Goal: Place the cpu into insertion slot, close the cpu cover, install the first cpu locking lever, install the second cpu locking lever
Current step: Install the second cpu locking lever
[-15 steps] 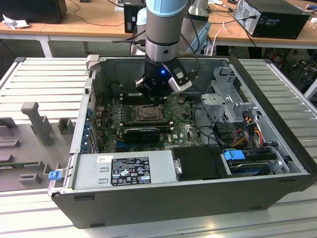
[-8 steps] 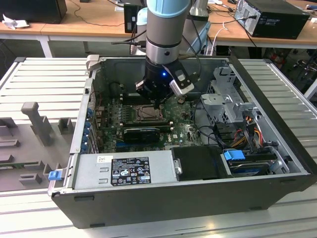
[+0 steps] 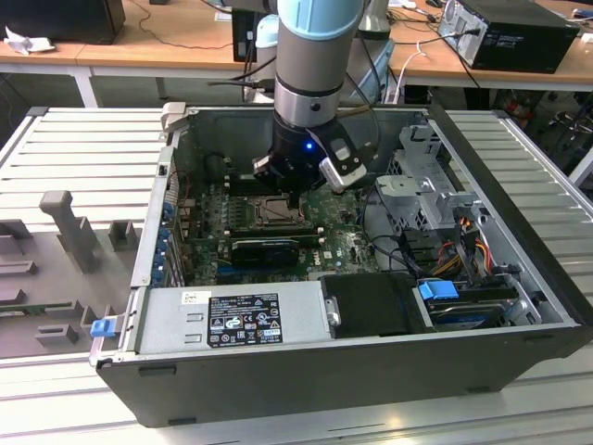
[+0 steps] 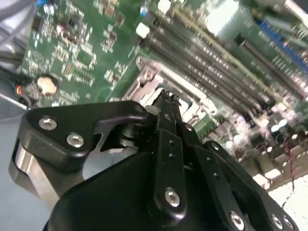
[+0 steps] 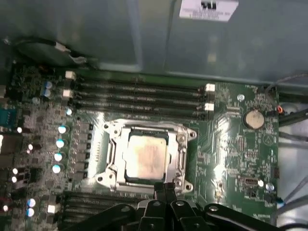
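The cpu [image 5: 147,160] sits flat in the insertion slot [image 5: 111,153], with the cpu cover [image 5: 182,153] framing it, apparently down. The gripper [image 5: 165,188] hangs at the socket's right side, just beside the cover rim, fingers pressed together and holding nothing, possibly touching a lever, which is hard to confirm.

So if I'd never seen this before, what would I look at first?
Probably the big robot arm reaching down into the open computer case. Right under its gripper sits the cpu, a shiny square chip, in its insertion slot on the green circuit board, with the cpu cover framing it.
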Robot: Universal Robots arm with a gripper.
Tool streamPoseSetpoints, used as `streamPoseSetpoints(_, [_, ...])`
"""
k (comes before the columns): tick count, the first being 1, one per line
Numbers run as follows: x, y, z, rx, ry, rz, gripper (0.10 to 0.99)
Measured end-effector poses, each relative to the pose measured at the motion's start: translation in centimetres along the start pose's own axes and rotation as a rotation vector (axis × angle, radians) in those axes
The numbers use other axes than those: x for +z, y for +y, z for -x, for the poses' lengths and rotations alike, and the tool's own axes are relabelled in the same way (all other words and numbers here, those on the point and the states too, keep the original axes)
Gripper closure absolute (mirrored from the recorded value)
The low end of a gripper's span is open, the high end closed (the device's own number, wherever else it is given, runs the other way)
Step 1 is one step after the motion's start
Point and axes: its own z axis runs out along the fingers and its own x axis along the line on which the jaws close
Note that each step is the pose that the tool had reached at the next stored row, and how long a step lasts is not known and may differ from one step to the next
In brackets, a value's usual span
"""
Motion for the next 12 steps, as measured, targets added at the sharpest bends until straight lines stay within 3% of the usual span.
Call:
streamPoseSetpoints(4, [-0.1, -0.87, -0.08, 0.0, 0.0006, 0.001, 0.98])
streamPoseSetpoints(6, [-0.22, -1.82, -0.18, 0.0, 0.0006, 0.001, 0.98])
streamPoseSetpoints(8, [-0.22, -2.0, -0.4, 0.0, 0.0005, 0.001, 0.98])
streamPoseSetpoints(10, [-0.19, -2.1, -0.91, 0.0, 0.0003, 0.002, 0.98])
streamPoseSetpoints(12, [-0.12, -2.16, -2.26, 0.0, 0.0002, 0.005, 0.98])
